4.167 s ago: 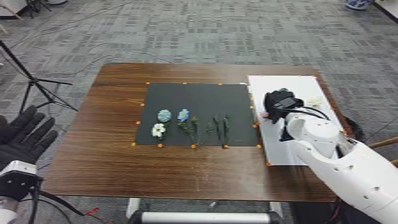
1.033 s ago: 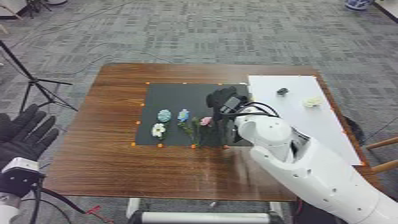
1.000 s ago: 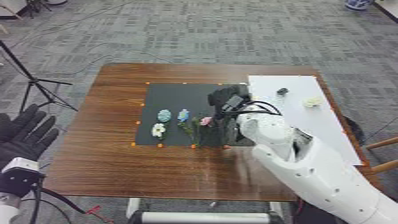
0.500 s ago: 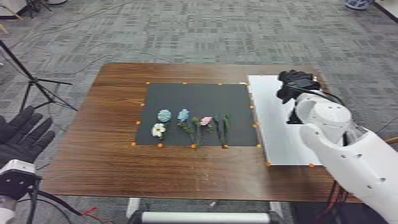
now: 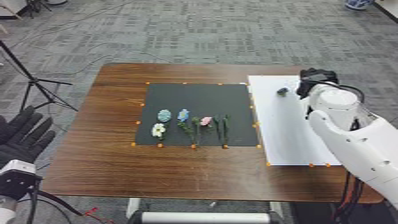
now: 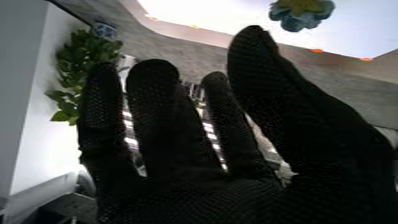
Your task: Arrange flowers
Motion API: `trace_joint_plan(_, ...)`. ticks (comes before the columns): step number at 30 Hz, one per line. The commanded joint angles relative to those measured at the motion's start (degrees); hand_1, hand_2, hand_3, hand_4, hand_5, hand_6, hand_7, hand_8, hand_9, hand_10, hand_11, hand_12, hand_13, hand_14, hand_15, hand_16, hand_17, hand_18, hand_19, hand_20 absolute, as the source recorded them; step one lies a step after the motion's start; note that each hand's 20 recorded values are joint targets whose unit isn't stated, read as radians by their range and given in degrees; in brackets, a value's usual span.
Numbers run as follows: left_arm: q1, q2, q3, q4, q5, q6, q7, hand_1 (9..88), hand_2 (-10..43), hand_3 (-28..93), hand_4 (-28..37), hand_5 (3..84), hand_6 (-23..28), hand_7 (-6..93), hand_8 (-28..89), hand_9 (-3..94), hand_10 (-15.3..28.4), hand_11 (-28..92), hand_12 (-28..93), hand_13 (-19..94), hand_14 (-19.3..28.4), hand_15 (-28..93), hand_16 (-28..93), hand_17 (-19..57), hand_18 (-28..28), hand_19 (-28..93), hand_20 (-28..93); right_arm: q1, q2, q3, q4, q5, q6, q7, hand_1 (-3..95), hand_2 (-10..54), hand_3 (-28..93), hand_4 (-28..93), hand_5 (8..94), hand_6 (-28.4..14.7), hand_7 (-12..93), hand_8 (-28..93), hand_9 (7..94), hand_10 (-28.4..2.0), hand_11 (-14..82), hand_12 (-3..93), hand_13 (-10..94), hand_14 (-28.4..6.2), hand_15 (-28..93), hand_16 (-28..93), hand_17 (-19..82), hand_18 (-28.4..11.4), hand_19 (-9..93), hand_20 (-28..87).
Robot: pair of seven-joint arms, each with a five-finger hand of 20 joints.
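The right wrist view cuts off the blue-grey flower [image 6: 298,23].

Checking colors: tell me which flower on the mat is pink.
The flower just right of the blue one; the teal one and white one lie farther left.

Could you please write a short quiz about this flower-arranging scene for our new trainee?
1. True or false: the right hand has its fingers extended.
2. Multiple choice: which bloom on the black mat lies farthest to the robot's right?
a) the white flower
b) the pink flower
c) the turquoise flower
3. Fill in the missing word: the blue-grey flower lies on the ______ mat.

Key: 1. true; 2. b; 3. white
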Motion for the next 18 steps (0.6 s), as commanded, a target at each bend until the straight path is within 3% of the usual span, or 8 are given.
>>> trace_joint_plan(1,0.6,-0.01,0.23,-0.64,-0.32,0.27,0.79,24.8,15.2,68,-28.3,35.9,7.4,9.8,-6,29.8,11.8,12,14,23,12.9,21,0,-3.5,11.3,16,13,2.3,1.0,-0.5,3.1,-0.6,-5.2,-0.1,49.7,-9.5,81,-28,40.1,-7.3,10,-10,34.0,-17.7,10.2,12.1,52,-16.3,79,28,23,-26.1,74,36)
trace_joint_plan(7,1.4,-0.14,-0.81,-0.87,-0.33,0.2,1.06,24.7,15.2,68,-28.3,36.0,7.3,10.0,-6,30.0,11.8,12,14,23,13.0,21,0,-3.6,11.4,16,13,1.9,1.2,-1.4,4.8,-2.7,-4.3,-1.1,49.4,-9.5,78,-28,38.6,-7.4,9,-10,33.7,-17.6,10.0,12.0,51,-16.4,79,27,23,-26.0,73,37)
trace_joint_plan(13,1.6,0.12,-0.2,-0.92,-0.44,-0.03,1.23,24.6,15.3,68,-28.3,36.1,7.3,9.8,-6,30.0,11.7,12,14,23,12.9,21,0,-3.6,11.4,16,13,1.5,1.1,-1.0,5.4,-1.4,-7.6,-1.9,51.0,-9.5,79,-28,37.9,-7.0,9,-10,33.0,-16.8,10.3,11.8,51,-16.0,80,27,23,-25.8,73,37)
trace_joint_plan(18,1.3,0.57,0.35,-0.89,-0.97,0.37,1.81,24.6,15.3,68,-28.3,36.2,7.4,9.8,-6,30.0,11.6,12,14,23,12.9,21,0,-3.6,11.4,16,13,0.6,0.8,-0.4,5.5,-0.4,-9.9,-3.5,51.9,-9.5,79,-28,39.8,-5.7,10,-10,37.4,-15.0,12.3,12.1,51,-15.4,80,27,23,-25.4,73,37)
